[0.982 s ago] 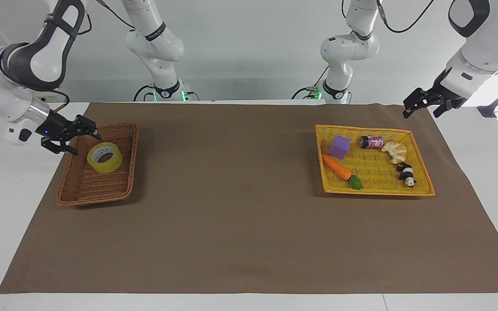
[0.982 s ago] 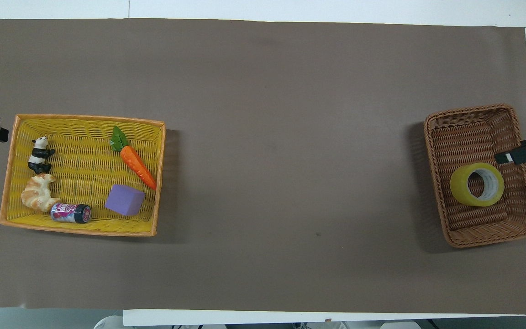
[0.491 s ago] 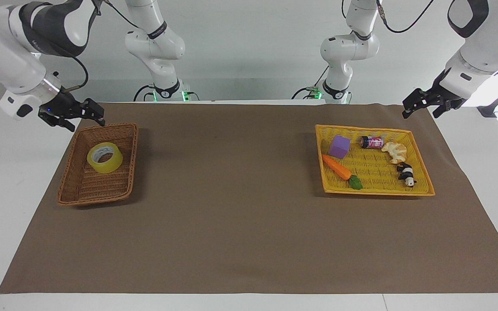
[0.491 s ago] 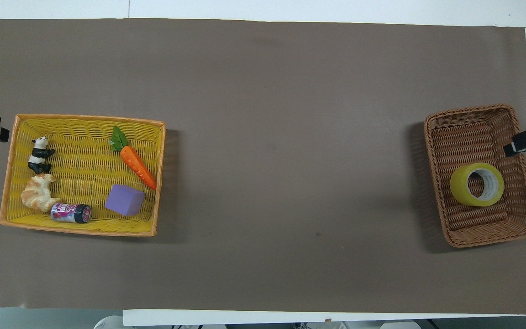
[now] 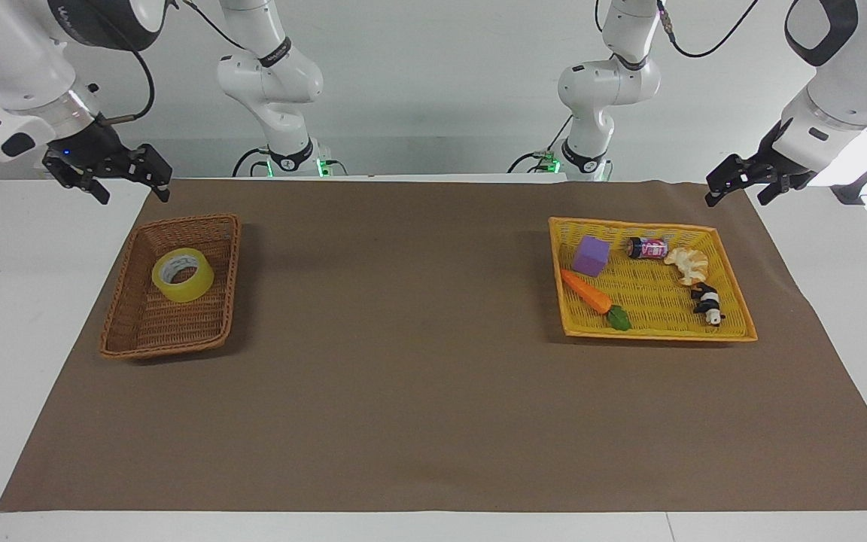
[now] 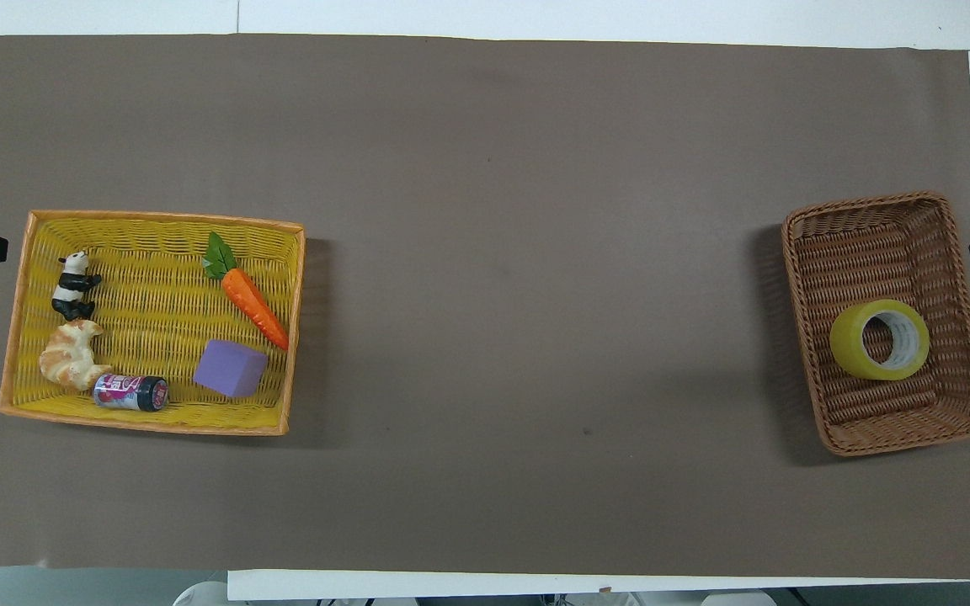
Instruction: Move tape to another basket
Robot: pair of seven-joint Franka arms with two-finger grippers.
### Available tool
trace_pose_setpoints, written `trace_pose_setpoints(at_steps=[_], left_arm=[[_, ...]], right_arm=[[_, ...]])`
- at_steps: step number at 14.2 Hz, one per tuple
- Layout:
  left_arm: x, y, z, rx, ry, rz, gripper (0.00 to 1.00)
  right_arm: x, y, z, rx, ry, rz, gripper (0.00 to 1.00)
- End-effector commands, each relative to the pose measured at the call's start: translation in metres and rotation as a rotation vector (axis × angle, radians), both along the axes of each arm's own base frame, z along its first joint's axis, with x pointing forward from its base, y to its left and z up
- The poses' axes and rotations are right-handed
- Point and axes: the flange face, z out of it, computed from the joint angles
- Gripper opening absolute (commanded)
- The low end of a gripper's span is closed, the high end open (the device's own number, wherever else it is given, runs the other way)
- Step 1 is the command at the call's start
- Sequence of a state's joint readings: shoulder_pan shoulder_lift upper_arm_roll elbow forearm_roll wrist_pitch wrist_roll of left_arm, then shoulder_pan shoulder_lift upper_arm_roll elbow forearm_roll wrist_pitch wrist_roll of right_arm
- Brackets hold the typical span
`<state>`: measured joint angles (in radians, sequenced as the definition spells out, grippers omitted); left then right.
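Facing view puts the wide roll of translucent yellow packing tape (image 5: 201,284) with its white core inside the brown rectangular woven wicker basket (image 5: 164,349), lying flat on the weave in the half nearer the robots; nothing touches it, so I judge the move done and the roll simply left where the sloping sides keep it from rolling off; toward the left arm's end sits the bright yellow woven tray basket (image 5: 652,335), well apart, holding a purple cube (image 5: 590,256), a toy carrot (image 5: 588,292), a small can (image 5: 646,247), a croissant (image 5: 688,263) and a panda figure (image 5: 707,302); the right gripper (image 5: 129,184) hangs over the edge of the mat by the wicker basket's corner, jaws spread and holding nothing, clear of the rim, which reads as standing off from a finished placement; the left gripper (image 5: 734,192) waits over the mat's corner beside the yellow tray, jaws likewise apart and empty; a plain brown mat (image 5: 403,339) covers most of the white tabletop (image 5: 12,301), flat and matte, bare between the baskets; a pale grey wall (image 5: 441,90) closes the room past the arm bases.
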<state>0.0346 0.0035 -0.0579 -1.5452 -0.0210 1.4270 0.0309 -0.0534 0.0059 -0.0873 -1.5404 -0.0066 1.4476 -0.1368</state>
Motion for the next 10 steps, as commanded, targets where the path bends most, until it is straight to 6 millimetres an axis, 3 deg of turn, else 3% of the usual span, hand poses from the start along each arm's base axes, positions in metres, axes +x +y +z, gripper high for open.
trace_pose_setpoints(at_steps=[1,10], left_arm=[[-0.005,0.003,0.000,0.019,-0.013,-0.008,1.00],[-0.005,0.003,0.000,0.019,-0.013,-0.008,1.00]], right_arm=[[-0.004,0.001,0.005,-0.018,0.009,-0.026,0.99],[-0.009,-0.010,0.004,-0.014,0.034,-0.046,1.00]])
